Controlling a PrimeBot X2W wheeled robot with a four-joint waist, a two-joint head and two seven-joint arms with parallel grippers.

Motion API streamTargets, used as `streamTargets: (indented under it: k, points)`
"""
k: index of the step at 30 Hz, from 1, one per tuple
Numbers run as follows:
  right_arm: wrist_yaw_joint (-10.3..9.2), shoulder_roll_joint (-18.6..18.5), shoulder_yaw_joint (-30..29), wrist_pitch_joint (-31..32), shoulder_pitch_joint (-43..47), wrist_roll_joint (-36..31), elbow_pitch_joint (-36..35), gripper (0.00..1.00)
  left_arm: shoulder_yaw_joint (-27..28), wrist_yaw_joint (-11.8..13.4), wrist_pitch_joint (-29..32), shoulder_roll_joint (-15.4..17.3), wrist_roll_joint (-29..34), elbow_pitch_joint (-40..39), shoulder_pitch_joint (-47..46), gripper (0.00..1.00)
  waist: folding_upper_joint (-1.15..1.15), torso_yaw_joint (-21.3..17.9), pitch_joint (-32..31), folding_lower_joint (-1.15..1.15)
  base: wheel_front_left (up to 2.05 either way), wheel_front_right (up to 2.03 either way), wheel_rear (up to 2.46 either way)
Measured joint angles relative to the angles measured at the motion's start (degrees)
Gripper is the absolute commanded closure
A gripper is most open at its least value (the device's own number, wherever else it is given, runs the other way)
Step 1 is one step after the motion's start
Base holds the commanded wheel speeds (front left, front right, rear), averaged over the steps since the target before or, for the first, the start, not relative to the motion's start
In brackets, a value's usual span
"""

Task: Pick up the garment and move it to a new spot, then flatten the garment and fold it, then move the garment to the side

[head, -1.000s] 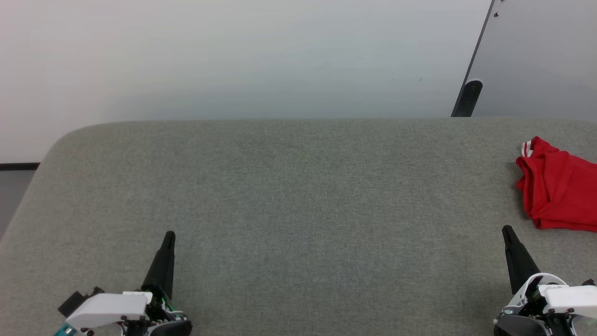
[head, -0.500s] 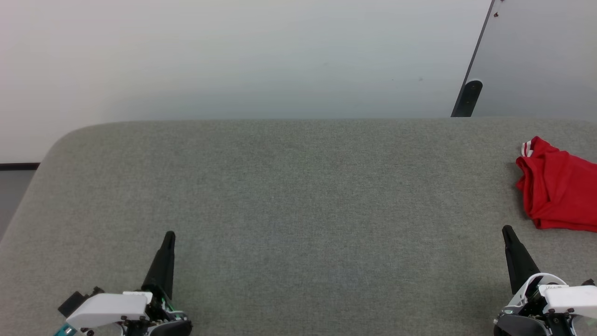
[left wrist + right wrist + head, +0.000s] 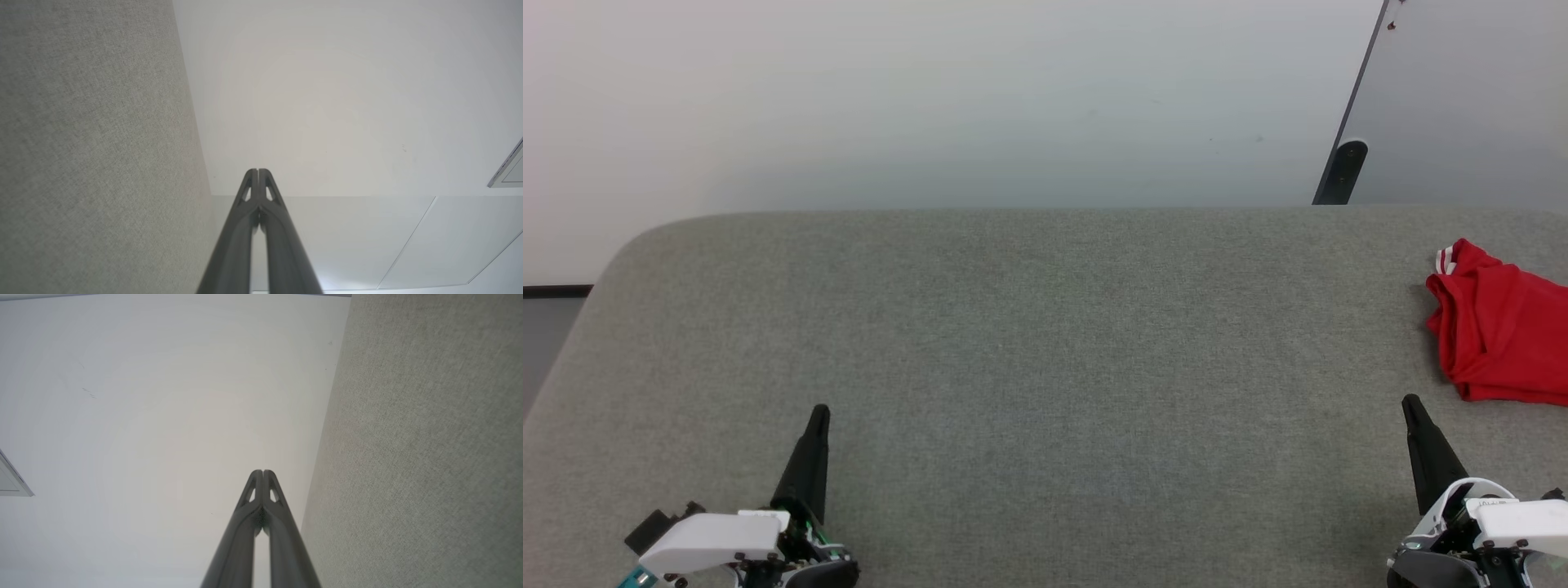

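The red garment (image 3: 1499, 335) is lying folded at the surface's far right edge. White-striped trim is showing at its top corner.

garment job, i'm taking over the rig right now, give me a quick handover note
Left gripper: shut, empty, low left over the grey padded surface.
Right gripper: shut, empty, low right, near the garment.
The garment: folded red cloth at the surface's right side, cut off by the picture edge, untouched.
Done or left: cannot tell whether it is neatly folded; check first; if not, pick up, flatten, fold, set aside.

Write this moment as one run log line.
left gripper: shut, empty | right gripper: shut, empty | garment: on grey surface, right side, ungripped
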Motion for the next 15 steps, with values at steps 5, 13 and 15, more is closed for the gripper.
streamTargets:
  k: [5, 13, 15]
  points:
    - [0.0, 0.0, 0.0, 0.0, 0.0, 0.0, 0.0, 1.0, 0.0, 0.0, 0.0, 0.0, 0.0, 0.0, 0.0, 1.0, 0.0, 0.0, 0.0, 0.0, 0.0, 0.0, 0.0]
    - [0.0, 0.0, 0.0, 0.0, 0.0, 0.0, 0.0, 1.0, 0.0, 0.0, 0.0, 0.0, 0.0, 0.0, 0.0, 1.0, 0.0, 0.0, 0.0, 0.0, 0.0, 0.0, 0.0]
    - [0.0, 0.0, 0.0, 0.0, 0.0, 0.0, 0.0, 1.0, 0.0, 0.0, 0.0, 0.0, 0.0, 0.0, 0.0, 1.0, 0.0, 0.0, 0.0, 0.0, 0.0, 0.0, 0.0]
